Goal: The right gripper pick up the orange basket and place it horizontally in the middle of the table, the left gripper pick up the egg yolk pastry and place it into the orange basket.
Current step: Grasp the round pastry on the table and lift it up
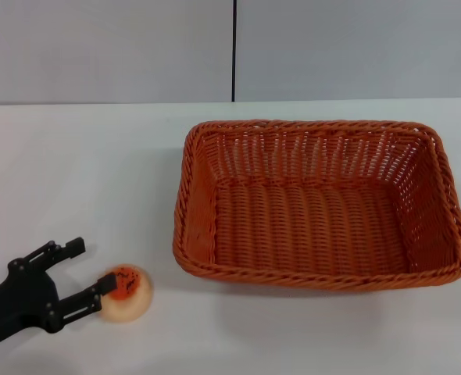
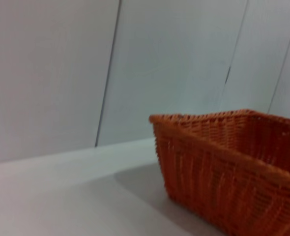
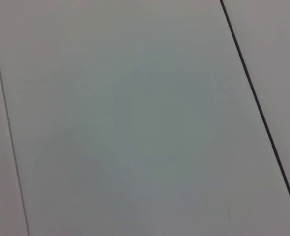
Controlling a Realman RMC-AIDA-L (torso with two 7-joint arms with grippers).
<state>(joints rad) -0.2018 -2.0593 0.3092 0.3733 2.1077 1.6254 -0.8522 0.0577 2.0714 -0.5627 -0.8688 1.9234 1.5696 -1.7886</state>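
The orange basket [image 1: 318, 201] lies lengthwise across the white table [image 1: 82, 172], right of centre, upright and with nothing in it. One of its corners shows close up in the left wrist view as the basket [image 2: 233, 172]. The egg yolk pastry [image 1: 126, 293] sits on the table near the front left, a short way off the basket's front left corner. My left gripper [image 1: 80, 273] is low at the front left, open, and the tip of its nearer finger [image 1: 90, 301] is against the pastry's left side. The right gripper is out of view.
A grey panelled wall [image 1: 105, 47] runs behind the table's far edge. The right wrist view shows only wall panels [image 3: 135, 123]. Bare tabletop lies left of the basket and in front of it.
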